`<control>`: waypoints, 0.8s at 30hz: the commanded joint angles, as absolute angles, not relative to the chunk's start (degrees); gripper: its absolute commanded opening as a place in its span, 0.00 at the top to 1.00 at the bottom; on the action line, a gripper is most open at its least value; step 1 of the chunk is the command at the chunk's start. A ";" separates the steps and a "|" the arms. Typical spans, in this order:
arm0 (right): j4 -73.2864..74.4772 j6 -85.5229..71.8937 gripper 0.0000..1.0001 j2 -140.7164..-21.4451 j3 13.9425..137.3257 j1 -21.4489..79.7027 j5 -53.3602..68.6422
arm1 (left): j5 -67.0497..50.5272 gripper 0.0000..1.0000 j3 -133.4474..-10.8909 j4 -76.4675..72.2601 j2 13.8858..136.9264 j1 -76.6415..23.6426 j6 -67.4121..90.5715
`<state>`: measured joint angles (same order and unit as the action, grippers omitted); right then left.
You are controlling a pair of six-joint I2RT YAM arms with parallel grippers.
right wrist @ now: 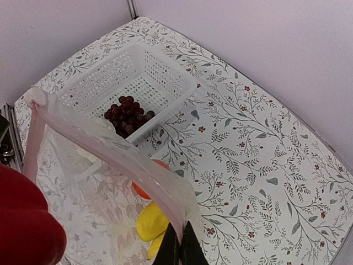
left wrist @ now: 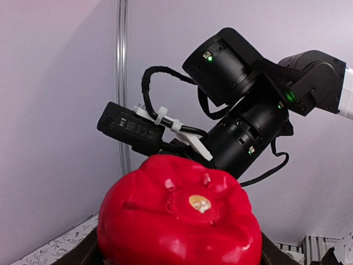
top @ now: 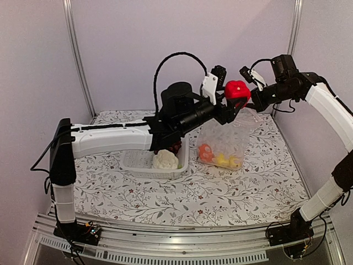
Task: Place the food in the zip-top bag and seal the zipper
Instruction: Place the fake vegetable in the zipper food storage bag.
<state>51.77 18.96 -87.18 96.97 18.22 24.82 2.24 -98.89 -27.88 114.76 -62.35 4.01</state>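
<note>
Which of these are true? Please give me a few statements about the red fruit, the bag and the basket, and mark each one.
1. The left hand holds the red fruit up near the mouth of the zip-top bag. True.
2. The bag is empty. False: an orange piece and yellow pieces lie inside it.
3. The right hand pinches the bag's zipper. True.
4. The basket holds only corn. False: it holds grapes and a cauliflower.
</note>
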 commanded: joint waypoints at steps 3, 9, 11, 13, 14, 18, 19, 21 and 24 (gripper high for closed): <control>52.90 17.85 1.00 -87.45 96.65 18.67 27.25 | 6.51 0.59 -96.83 -28.12 113.57 -63.78 0.12; 52.96 17.45 1.00 -87.43 96.24 18.63 28.17 | 8.23 0.58 -98.26 -26.79 116.22 -64.26 -2.21; 52.98 17.40 1.00 -87.45 96.24 18.63 28.13 | 8.40 0.58 -99.05 -26.19 117.05 -64.41 -2.64; 53.03 17.40 1.00 -87.37 96.24 18.63 27.94 | 8.69 0.57 -99.79 -25.51 117.85 -64.62 -3.04; 53.03 17.40 1.00 -87.32 96.17 18.65 27.93 | 8.96 0.56 -100.40 -25.03 118.28 -64.60 -3.26; 52.82 17.31 1.00 -86.97 95.61 18.64 27.74 | 10.08 0.54 -101.37 -23.47 119.62 -64.69 -3.60; 52.77 17.27 1.00 -86.93 95.56 18.63 27.65 | 10.42 0.53 -101.42 -23.39 119.82 -64.70 -3.61; 52.60 17.23 1.00 -86.92 95.41 18.64 27.45 | 11.15 0.53 -101.42 -23.25 120.17 -64.75 -3.65; 52.56 17.23 1.00 -86.84 95.31 18.59 27.26 | 12.25 0.51 -101.50 -23.04 120.56 -64.72 -3.66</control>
<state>52.80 17.74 -87.18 95.92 18.48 26.76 9.96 -100.01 -24.23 119.44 -63.96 -2.98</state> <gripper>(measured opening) 0.007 0.660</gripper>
